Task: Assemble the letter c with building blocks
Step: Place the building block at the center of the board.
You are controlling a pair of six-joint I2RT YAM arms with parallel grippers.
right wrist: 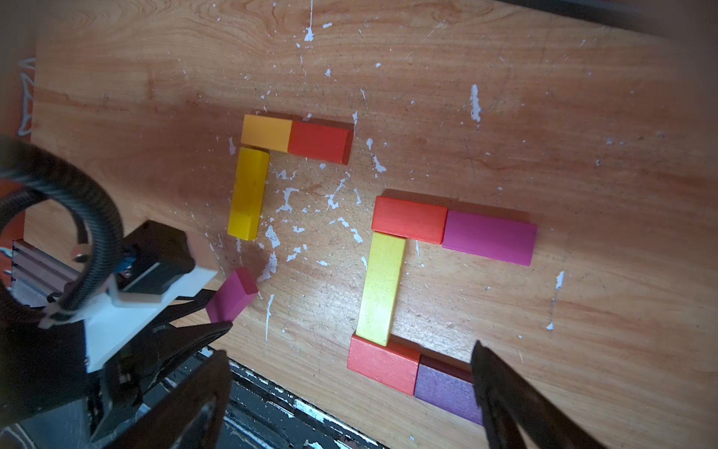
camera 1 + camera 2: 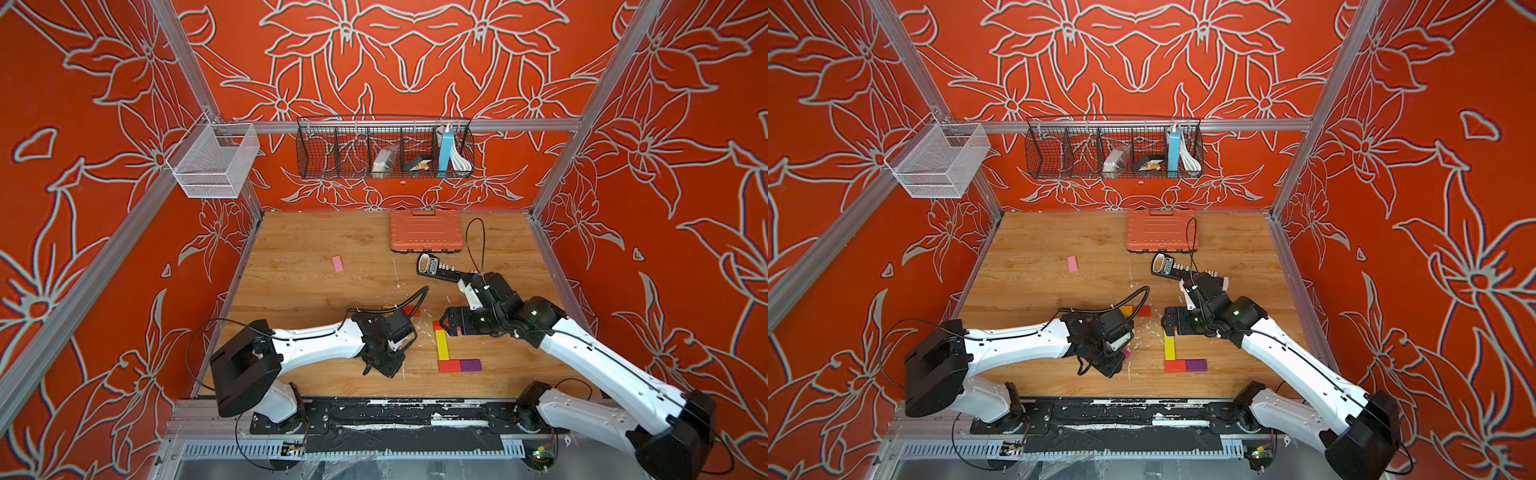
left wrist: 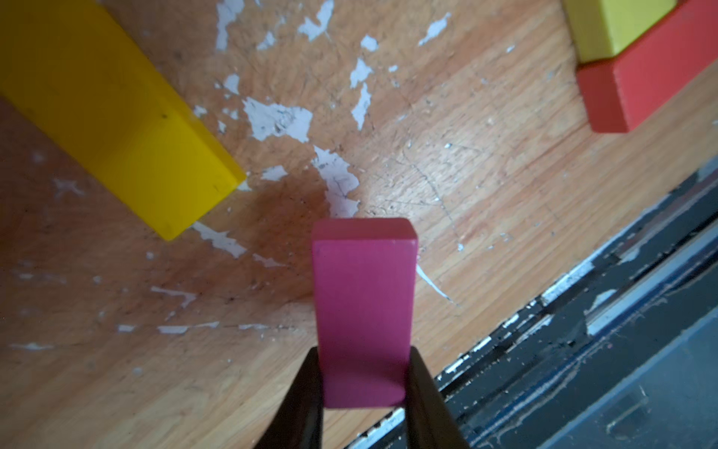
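Lower centre in a top view, the left tool [image 3: 363, 385] is clenched on a magenta block [image 2: 1126, 355], near the half-built C's yellow block [image 1: 248, 194]. Next, lay it flat at that block's free end. Further right, the right tool [image 1: 348, 348] gapes empty over a finished C [image 1: 382, 287].

1. Both top views look steeply down from high over the near edge, from far off, and take in the whole table [image 2: 316, 249] and the walls.
2. The left wrist view sits very close, seemingly just above the table, and faces along the magenta block [image 3: 363, 311]; its edges are blurred.
3. The right wrist view hangs higher and shares the magenta block [image 1: 232, 295].
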